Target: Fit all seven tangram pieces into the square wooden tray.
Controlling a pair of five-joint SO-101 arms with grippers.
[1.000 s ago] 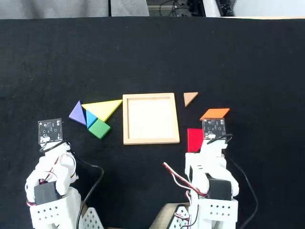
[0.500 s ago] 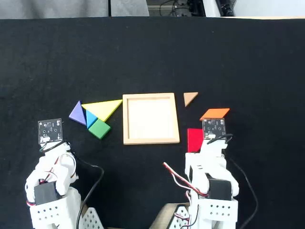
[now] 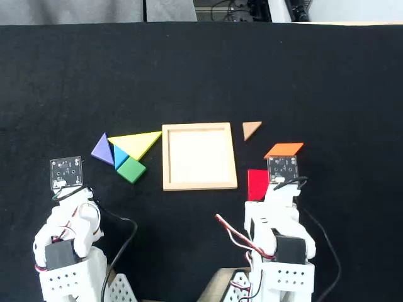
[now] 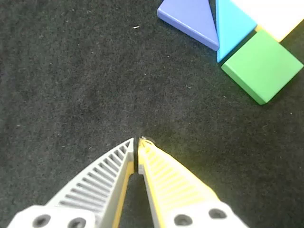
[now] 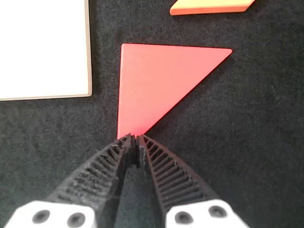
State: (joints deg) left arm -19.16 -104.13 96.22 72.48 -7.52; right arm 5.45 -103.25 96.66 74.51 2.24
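Left fingers (image 4: 107, 175) were shut, empty, over bare surface. Right fingers (image 5: 99, 175) were shut, empty, tips at the red triangle (image 5: 156, 80) corner, just beside the wooden tray (image 3: 200, 185). Triangle looked light, stiff, thin, slick; I'd pinch across its side edges.

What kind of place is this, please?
Probably a robotics lab bench: two small robot arms stand at a black-covered table, tangram pieces lie beside a wooden tray, and cables show behind it.

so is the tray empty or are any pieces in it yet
Empty. The tray shows bare wood inside; the red triangle, green square and other pieces lie outside it.
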